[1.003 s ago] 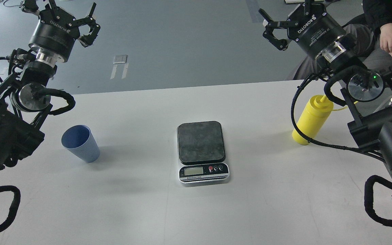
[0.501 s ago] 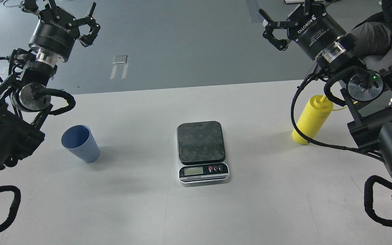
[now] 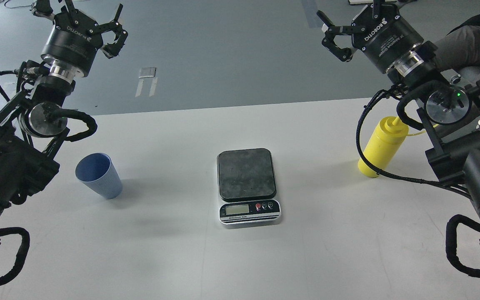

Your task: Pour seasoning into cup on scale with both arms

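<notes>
The yellow seasoning bottle (image 3: 381,146) stands upright at the right of the white table, partly behind my right arm's cable. The pale blue ribbed cup (image 3: 98,175) stands upright at the left of the table. The scale (image 3: 247,184) sits in the middle with a bare dark platform. My left gripper (image 3: 88,18) is held high at the upper left, beyond the table's far edge, open and empty. My right gripper (image 3: 344,29) is held high at the upper right, above and behind the bottle, open and empty.
The white table (image 3: 240,258) ends at a far edge near mid-frame, with grey floor beyond. A seated person's leg (image 3: 461,46) shows at the upper right. A taped patch (image 3: 147,73) lies on the floor.
My left arm has shifted slightly to the right. The person at the upper right has drawn their hands back out of view. The cup, scale and bottle have not moved.
</notes>
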{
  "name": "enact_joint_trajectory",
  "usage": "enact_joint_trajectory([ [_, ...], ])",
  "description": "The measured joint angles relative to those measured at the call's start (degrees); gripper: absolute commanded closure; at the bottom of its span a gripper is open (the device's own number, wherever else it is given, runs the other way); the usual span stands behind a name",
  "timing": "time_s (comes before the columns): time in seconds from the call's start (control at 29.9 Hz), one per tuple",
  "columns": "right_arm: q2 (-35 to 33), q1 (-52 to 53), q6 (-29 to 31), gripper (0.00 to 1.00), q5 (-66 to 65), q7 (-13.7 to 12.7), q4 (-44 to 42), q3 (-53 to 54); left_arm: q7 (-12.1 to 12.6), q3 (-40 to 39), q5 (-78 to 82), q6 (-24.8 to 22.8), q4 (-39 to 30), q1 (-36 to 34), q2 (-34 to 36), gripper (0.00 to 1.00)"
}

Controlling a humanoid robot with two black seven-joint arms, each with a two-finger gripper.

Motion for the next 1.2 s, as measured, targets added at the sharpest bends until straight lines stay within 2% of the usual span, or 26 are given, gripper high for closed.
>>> enact_joint_trajectory([
  [1.2, 0.0, -0.3, 0.0, 0.0, 0.0, 0.0, 0.1, 0.0, 0.1, 0.6, 0.9, 0.0, -0.2, 0.1, 0.0, 0.02],
])
